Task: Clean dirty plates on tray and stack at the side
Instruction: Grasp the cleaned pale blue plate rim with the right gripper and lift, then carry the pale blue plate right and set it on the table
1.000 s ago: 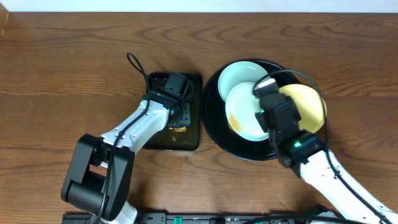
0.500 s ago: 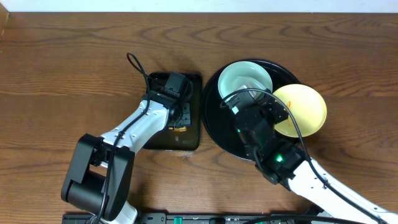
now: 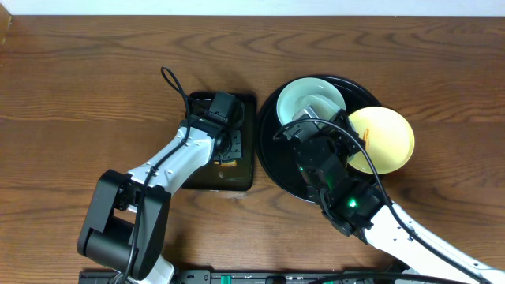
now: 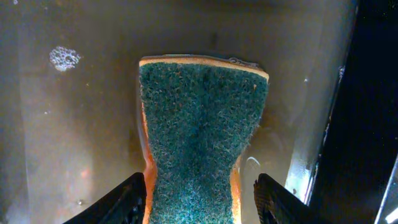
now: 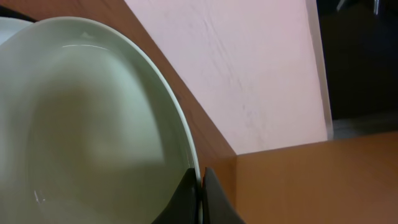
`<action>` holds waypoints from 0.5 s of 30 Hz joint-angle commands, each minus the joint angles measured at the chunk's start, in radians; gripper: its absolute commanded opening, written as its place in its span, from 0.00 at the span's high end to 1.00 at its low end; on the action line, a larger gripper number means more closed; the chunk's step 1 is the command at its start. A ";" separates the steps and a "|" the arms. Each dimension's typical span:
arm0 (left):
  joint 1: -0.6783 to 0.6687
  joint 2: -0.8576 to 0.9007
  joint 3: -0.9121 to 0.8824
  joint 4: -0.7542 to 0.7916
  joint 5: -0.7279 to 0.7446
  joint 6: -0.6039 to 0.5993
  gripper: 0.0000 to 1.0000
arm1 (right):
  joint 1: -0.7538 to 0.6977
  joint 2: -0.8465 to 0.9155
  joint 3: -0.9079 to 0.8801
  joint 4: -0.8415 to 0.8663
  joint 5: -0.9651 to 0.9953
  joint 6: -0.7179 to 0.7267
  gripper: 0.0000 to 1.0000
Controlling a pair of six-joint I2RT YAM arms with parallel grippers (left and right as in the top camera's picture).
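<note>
From overhead, my left claw (image 3: 225, 147) hangs low inside the small rectangular black basin (image 3: 246, 180), just left of the large round glossy black tray (image 3: 272, 170). My right claw (image 3: 316, 130) is over the tray's middle. A pale mint-blue round plate (image 3: 312, 96) lies at the tray's far side. A round yellow plate (image 3: 388, 136) sits at its right, overhanging the rim. The brown wood-grain tabletop (image 3: 95, 71) stretches around them. My own arms block this view, so it cannot tell me what either claw holds.

My left wrist camera settles that for the left claw (image 4: 202, 202). It is part open around a green-faced orange sponge (image 4: 200, 118), narrowing to a waist between my fingers (image 4: 134, 200). The sponge lies in murky brown water, with a patch of bubbles (image 4: 65, 58) at the upper left.

My right wrist camera shows the right claw (image 5: 200, 186) narrowed to a thin slit, nipping the rim of a second mint-blue plate (image 5: 87, 130). The plate is tilted, its pale hollow filling the left of the view. Behind it are a wooden edge and a pale pink wall (image 5: 249, 68).
</note>
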 commanded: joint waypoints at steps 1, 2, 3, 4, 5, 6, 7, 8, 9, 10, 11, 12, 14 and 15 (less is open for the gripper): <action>0.003 -0.022 -0.008 -0.002 -0.013 0.010 0.43 | -0.012 -0.017 0.024 0.005 0.027 0.142 0.99; 0.003 -0.022 -0.008 -0.002 -0.013 0.010 0.43 | -0.025 -0.017 0.024 0.003 0.027 0.182 0.99; 0.003 -0.022 -0.008 -0.002 -0.013 0.010 0.43 | -0.043 -0.017 0.024 0.002 0.027 0.229 0.99; 0.003 -0.022 -0.008 -0.002 -0.013 0.010 0.43 | -0.062 -0.017 0.024 -0.001 0.027 0.278 0.99; 0.003 -0.022 -0.008 -0.002 -0.013 0.010 0.43 | -0.088 -0.017 0.024 -0.008 0.027 0.346 0.99; 0.003 -0.022 -0.008 -0.002 -0.013 0.010 0.43 | -0.111 -0.017 0.024 -0.015 0.027 0.399 0.99; 0.003 -0.022 -0.008 -0.002 -0.013 0.010 0.43 | -0.161 -0.017 0.024 -0.038 0.024 0.500 0.99; 0.003 -0.022 -0.008 -0.002 -0.013 0.010 0.43 | -0.188 -0.017 0.024 -0.047 0.018 0.543 0.99; 0.003 -0.022 -0.008 -0.002 -0.013 0.010 0.43 | -0.213 -0.017 0.024 -0.053 0.011 0.576 0.99; 0.003 -0.022 -0.008 -0.002 -0.013 0.010 0.43 | -0.238 -0.017 0.024 -0.059 -0.003 0.597 0.99; 0.003 -0.022 -0.008 -0.002 -0.013 0.010 0.43 | -0.273 -0.017 0.024 -0.060 -0.037 0.601 0.99; 0.003 -0.022 -0.008 -0.002 -0.013 0.010 0.43 | -0.303 -0.017 0.024 -0.059 -0.065 0.606 0.99; 0.003 -0.022 -0.008 -0.002 -0.013 0.010 0.43 | -0.378 -0.018 0.029 -0.059 -0.116 0.637 0.99; 0.003 -0.022 -0.008 -0.003 -0.013 0.010 0.43 | -0.423 -0.018 0.034 -0.060 -0.152 0.648 0.99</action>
